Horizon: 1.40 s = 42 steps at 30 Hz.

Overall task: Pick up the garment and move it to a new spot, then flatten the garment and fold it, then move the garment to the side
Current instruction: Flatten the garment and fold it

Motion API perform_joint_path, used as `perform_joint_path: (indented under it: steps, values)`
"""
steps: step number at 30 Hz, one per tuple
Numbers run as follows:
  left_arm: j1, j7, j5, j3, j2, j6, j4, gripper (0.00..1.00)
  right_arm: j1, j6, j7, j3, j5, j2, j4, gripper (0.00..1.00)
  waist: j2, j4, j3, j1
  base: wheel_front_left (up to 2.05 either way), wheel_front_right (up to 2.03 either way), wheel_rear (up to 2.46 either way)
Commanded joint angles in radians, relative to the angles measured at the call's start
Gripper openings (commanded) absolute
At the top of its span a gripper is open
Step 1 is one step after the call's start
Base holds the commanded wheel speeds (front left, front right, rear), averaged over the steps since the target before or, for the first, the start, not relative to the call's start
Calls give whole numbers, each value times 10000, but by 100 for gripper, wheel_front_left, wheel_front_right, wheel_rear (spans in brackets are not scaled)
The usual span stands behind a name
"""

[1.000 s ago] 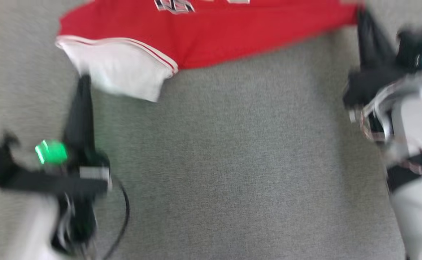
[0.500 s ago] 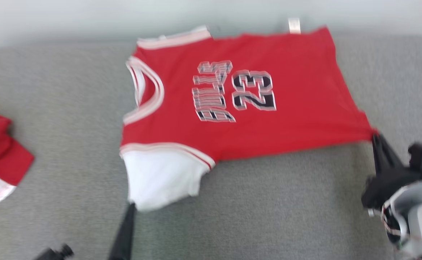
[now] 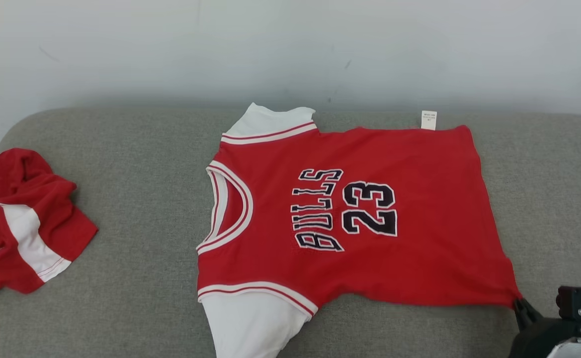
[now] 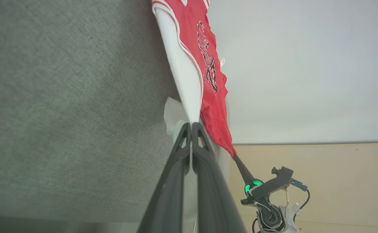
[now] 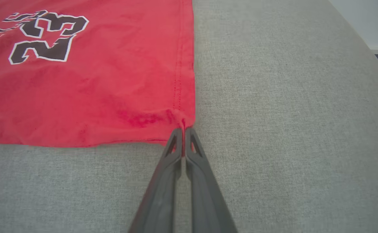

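Note:
A red jersey (image 3: 419, 164) with white sleeves and "BULLS 23" printed on it lies spread flat on the grey cushion (image 3: 121, 199), its collar toward the left. My right gripper (image 3: 519, 304) is shut on the near right hem corner, and the right wrist view shows that gripper (image 5: 183, 129) pinching the red fabric (image 5: 79, 97). In the left wrist view my left gripper (image 4: 191, 124) is shut on the tip of the near white sleeve (image 4: 184, 81). The right gripper (image 4: 235, 157) shows there too, at the end of the red hem.
A second red and white garment (image 3: 17, 219) lies crumpled at the cushion's left edge. A pale wall (image 3: 290, 49) stands close behind the cushion. Bare grey cushion stretches in front of and to the right of the jersey.
The head camera has swung up, so most of the jersey, the wall and the crumpled garment have come into the picture. Both grippers have kept hold of the jersey's near corners.

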State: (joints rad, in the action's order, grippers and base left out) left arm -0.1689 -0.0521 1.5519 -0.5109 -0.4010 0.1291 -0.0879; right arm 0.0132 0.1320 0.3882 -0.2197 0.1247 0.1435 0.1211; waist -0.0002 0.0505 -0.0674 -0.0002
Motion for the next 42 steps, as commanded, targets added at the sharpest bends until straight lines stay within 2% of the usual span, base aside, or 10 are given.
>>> perform_joint_path:
  steps: [1,4,7,11,14,18,24,28,33,42]
  values:
    - [-216,283,295,-41,-153,18,-201,0,290,-26,110,-93,9,-70,-123,0,2,-38,14,2,0,0,0]
    - [-432,851,675,-132,-473,16,-508,0,585,-26,287,-275,-87,-125,-282,0,2,-97,-14,2,0,0,0]
    - [-556,885,913,123,-586,18,-781,0,700,-26,309,-431,-134,-189,-408,0,2,-147,-49,2,0,0,0]
    - [-270,541,1178,830,-268,18,-1310,0,420,-26,62,-403,31,-275,-560,0,2,-208,-113,2,0,0,0]
    - [142,453,919,1094,-118,18,-1336,0,124,-25,-170,-345,90,-201,-567,0,2,-208,-188,2,0,0,0]
    - [1195,355,161,959,256,17,-881,0,-379,-25,-513,-224,175,-159,-448,0,2,-116,-394,2,0,0,0]
    - [2999,-228,-904,800,947,17,584,0,-1187,-25,-894,-94,169,-218,-218,0,2,-41,-898,2,0,0,0]
    - [4254,-928,-2275,579,1178,12,1748,0,-1827,-25,-1198,-147,35,-298,-2,0,2,-37,-1375,2,0,0,0]
    - [5719,-1692,-3910,287,1624,-270,3262,0,-2487,-25,-1669,-244,-429,-316,342,0,2,10,-1874,2,0,0,0]
    - [7302,-2115,-5616,631,2256,-260,4674,0,-3366,-25,-2341,-629,-1131,-596,896,0,2,-59,-2370,2,0,0,0]
